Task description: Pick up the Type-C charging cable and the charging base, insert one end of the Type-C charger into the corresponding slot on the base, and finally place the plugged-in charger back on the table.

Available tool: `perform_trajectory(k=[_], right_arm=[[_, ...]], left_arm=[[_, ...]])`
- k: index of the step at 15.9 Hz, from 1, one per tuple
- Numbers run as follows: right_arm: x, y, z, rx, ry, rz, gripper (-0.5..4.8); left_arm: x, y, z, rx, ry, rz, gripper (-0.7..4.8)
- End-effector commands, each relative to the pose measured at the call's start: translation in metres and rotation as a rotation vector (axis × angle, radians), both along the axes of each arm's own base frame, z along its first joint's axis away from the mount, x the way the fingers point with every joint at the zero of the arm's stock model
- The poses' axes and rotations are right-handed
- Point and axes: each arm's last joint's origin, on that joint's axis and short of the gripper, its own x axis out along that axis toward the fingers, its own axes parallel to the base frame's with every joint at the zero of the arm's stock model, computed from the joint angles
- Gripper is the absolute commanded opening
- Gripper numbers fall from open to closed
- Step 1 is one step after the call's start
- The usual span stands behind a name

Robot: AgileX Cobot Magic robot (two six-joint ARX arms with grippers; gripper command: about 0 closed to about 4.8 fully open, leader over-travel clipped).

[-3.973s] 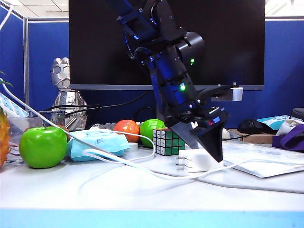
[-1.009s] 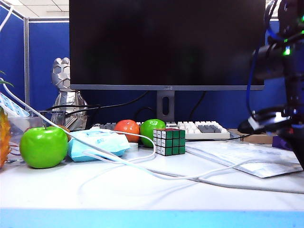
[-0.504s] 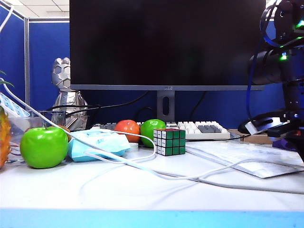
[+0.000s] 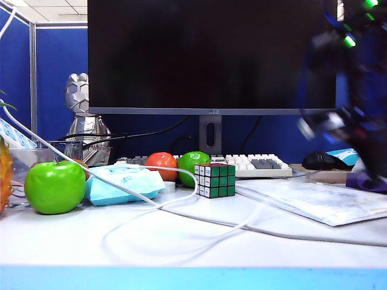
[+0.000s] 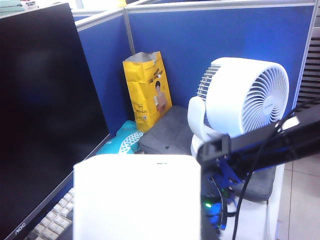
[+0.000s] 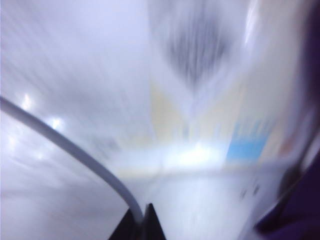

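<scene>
While I watch the exterior view, the Rubik's cube [image 4: 215,179] is my landmark on the table [image 4: 121,241]. The Type-C charging cable [image 4: 197,192] curls round the cube's left side and lies in front of it, its long run going roughly side to side across the desk; part of it nearer me is a faint smear. A thicker greyish cord [image 4: 302,235] passes in front of the cube and trails off to the right. Left of the cube sit the wipes pack [image 4: 124,183] and a green apple [image 4: 54,186]. Far right of the cube and well above it, the right arm [image 4: 357,90] is only a dark blur.

On the left wrist view, the charging base [image 5: 137,197] is up off the desk, close against the camera, with a broad flat face turned toward it and no prongs showing. It hides the left gripper's fingers, so I read that pincer as clamped on the block. Beside it are the monitor [image 5: 45,110] and the keyboard [image 5: 55,220].

On the right wrist view, heavily blurred, the right gripper [image 6: 142,225] has its dark tips together, pinching the cable, which arcs away from them over the white surface
</scene>
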Motion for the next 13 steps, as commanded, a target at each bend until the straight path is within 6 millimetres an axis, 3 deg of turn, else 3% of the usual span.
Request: perform_trajectory(k=[1, 3, 6, 13], right_arm=[[0.01, 0.02, 0.024, 0.08, -0.11, 0.124, -0.05], [0.016, 0.037, 0.029, 0.14, -0.203, 0.213, -0.05], [0.025, 0.062, 0.021, 0.18, -0.277, 0.337, -0.05], [0.048, 0.094, -0.037, 0.24, -0.234, 0.52, -0.05]], left_arm=[[-0.003, 0.002, 0.005, -0.022, -0.019, -0.006, -0.06], [-0.003, 0.002, 0.005, -0.022, -0.019, -0.006, -0.06], [-0.003, 0.002, 0.005, -0.022, -0.018, -0.007, -0.06], [-0.003, 0.002, 0.003, -0.006, -0.001, -0.007, -0.06]])
